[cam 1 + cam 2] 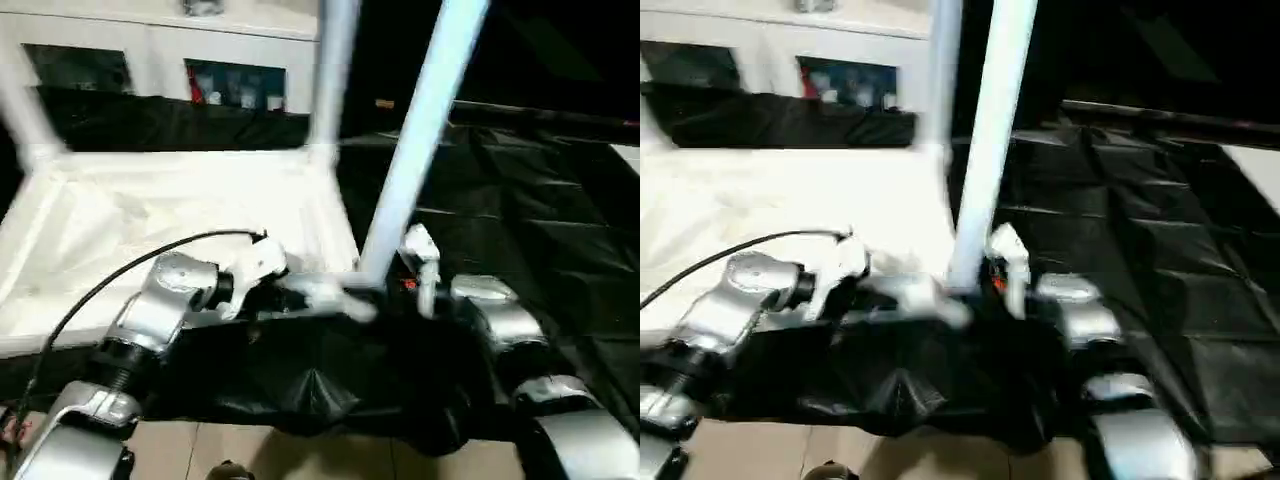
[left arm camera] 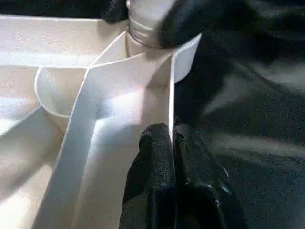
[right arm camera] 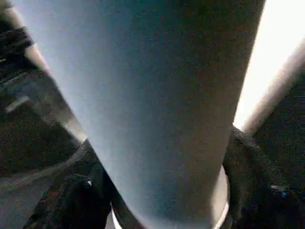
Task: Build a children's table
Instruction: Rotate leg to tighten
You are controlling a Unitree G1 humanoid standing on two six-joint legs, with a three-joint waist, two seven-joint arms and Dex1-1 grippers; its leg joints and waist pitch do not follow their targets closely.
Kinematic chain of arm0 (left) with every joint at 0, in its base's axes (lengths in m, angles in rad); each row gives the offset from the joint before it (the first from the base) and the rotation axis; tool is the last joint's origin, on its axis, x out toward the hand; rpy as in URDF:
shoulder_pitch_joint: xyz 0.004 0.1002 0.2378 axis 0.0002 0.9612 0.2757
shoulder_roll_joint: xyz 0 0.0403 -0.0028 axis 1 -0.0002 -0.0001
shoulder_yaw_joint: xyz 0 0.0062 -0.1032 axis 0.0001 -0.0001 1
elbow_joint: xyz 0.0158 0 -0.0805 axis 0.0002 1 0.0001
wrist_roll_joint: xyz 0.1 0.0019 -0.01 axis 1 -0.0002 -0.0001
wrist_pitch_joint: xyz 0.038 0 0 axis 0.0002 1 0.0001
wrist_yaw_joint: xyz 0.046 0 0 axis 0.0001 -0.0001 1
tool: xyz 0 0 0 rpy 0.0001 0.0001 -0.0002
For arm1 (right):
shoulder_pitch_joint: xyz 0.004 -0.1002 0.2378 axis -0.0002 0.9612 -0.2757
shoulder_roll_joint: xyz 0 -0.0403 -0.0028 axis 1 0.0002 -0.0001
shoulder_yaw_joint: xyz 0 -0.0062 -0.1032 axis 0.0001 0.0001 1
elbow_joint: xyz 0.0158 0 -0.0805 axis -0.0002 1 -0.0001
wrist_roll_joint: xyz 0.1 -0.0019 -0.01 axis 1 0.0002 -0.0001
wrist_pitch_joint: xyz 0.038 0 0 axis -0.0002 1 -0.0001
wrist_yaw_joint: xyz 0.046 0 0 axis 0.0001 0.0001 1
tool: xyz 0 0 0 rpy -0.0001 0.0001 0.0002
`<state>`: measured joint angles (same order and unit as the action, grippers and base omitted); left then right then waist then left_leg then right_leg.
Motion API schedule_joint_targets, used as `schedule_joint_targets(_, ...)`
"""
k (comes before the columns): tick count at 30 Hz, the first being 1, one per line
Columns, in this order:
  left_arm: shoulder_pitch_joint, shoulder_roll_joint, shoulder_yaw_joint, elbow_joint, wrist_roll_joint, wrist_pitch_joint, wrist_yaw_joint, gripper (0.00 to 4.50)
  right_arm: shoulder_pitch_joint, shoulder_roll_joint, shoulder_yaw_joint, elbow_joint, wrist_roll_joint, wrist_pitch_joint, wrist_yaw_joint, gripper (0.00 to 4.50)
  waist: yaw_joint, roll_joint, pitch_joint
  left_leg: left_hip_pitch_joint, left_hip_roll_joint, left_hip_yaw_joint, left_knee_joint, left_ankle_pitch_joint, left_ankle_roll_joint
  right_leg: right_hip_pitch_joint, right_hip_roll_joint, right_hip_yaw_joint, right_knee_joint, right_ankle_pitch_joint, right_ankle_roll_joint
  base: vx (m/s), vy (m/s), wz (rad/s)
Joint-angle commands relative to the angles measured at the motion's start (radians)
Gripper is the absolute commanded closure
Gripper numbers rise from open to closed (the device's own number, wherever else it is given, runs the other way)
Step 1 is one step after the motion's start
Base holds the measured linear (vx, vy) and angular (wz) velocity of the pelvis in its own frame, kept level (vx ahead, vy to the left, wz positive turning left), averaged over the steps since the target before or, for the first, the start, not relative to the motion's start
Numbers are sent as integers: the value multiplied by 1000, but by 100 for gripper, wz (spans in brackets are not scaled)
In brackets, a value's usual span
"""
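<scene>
The white table top (image 1: 150, 230) lies upside down on a black sheet, ribbed side up. White legs stand in its far left corner (image 1: 22, 105) and far right corner (image 1: 335, 70). A third leg (image 1: 425, 120) leans at the near right corner. My right gripper (image 3: 162, 195) is shut on this leg's base, one black finger (image 3: 71, 195) on each side. My left gripper (image 2: 171, 143) is shut on the top's thin rim wall (image 2: 172, 95), beside the round corner socket (image 2: 62, 95). In the left eye view both grippers (image 1: 330, 295) (image 1: 400, 280) meet at that corner.
A white cabinet with glass doors (image 1: 235, 82) stands behind the table top. The black sheet (image 1: 530, 230) spreads wide to the right. A black cable (image 1: 120, 270) arcs over my left forearm. Tan floor (image 1: 230, 450) shows at the near edge.
</scene>
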<state>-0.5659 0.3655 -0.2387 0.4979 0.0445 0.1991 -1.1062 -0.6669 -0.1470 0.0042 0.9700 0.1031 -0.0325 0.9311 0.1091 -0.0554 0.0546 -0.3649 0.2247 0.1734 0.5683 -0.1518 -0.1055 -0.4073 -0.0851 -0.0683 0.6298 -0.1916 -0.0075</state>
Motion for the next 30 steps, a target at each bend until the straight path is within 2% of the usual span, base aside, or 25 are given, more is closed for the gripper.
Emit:
schedule_joint_targets(1,-55,-75,-11,-24,-16,-7,58,450,-4,62,17,66,-35,17,-155,184,-4,8,-61,12,5,1,-69,-311,-28,42,-55,40,-95,-367,-161,0,0,0)
schedule_joint_targets(3,-78,-114,-8,4,3,0,137,450,-24,95,-19,100,-22,22,-283,185,-6,11,-62,15,5,1,-66,-312,-24,38,-54,41,-96,-358,-160,0,0,0)
schedule_joint_targets(6,-97,-161,-6,18,12,12,214,450,-42,138,-47,118,-7,14,-380,185,-10,10,-64,10,6,3,-66,-288,-17,42,-52,42,-91,-293,-168,0,0,0)
schedule_joint_targets(8,-100,-180,-6,17,14,17,231,450,-44,158,-48,117,-9,-7,-389,185,-7,11,-67,11,5,4,-64,-275,-10,43,-51,41,-88,-257,-175,0,0,0)
schedule_joint_targets(9,-100,-187,-9,15,16,17,232,450,-44,167,-43,114,-13,-25,-385,185,-6,11,-68,7,5,5,-63,-260,-1,46,-50,40,-85,-225,-182,0,0,0)
schedule_joint_targets(10,-99,-193,-11,13,17,14,230,450,-46,177,-46,114,-8,-38,-373,129,-6,12,-68,7,5,5,-63,-255,1,46,-49,40,-83,-211,-185,0,0,0)
schedule_joint_targets(14,-91,-189,-20,4,17,-4,205,450,-57,189,-69,109,32,-41,-315,115,-6,12,-68,5,4,7,-61,-245,17,49,-49,41,-80,-169,-200,0,0,0)
schedule_joint_targets(15,-88,-182,-24,2,14,-18,191,450,-61,186,-70,108,34,-43,-303,88,-5,12,-67,6,4,7,-62,-249,18,49,-49,40,-82,-182,-200,0,0,0)
schedule_joint_targets(18,-69,-150,-30,-24,-8,-48,120,450,-59,155,-38,88,16,-55,-223,66,-6,13,-67,5,5,6,-63,-259,20,50,-50,40,-84,-197,-198,0,0,0)
schedule_joint_targets(19,-48,-114,-36,-56,-27,-50,47,450,-48,120,-9,56,18,-52,-100,66,-7,12,-68,4,6,6,-62,-253,23,51,-50,41,-82,-187,-202,0,0,0)
schedule_joint_targets(20,-41,-102,-38,-65,-32,-54,25,450,-44,111,-3,46,22,-51,-57,66,-6,13,-69,2,6,3,-62,-251,27,56,-51,39,-79,-178,-205,0,0,0)
schedule_joint_targets(21,-36,-93,-40,-72,-37,-56,7,450,-40,101,4,35,24,-50,-20,66,-8,13,-69,0,7,5,-60,-235,37,55,-50,40,-76,-147,-214,0,0,0)
schedule_joint_targets(22,-30,-78,-41,-79,-39,-56,-12,450,-31,84,17,18,24,-51,37,66,-8,14,-70,4,7,7,-59,-221,41,53,-48,40,-74,-117,-227,0,0,0)
schedule_joint_targets(24,-26,-66,-41,-81,-39,-59,-26,450,-24,70,27,4,25,-49,87,66,-5,15,-69,2,8,9,-57,-205,55,55,-46,39,-70,-82,-241,0,0,0)
schedule_joint_targets(28,-14,-30,-35,-84,-60,-76,-99,450,7,-8,84,-50,25,-22,316,66,9,16,-68,6,11,11,-57,-224,55,53,-46,37,-71,-111,-244,0,0,0)
schedule_joint_targets(30,-13,-27,-35,-86,-62,-74,-107,450,10,-15,88,-53,24,-22,335,66,11,15,-67,7,12,11,-57,-235,51,51,-47,38,-72,-128,-243,0,0,0)
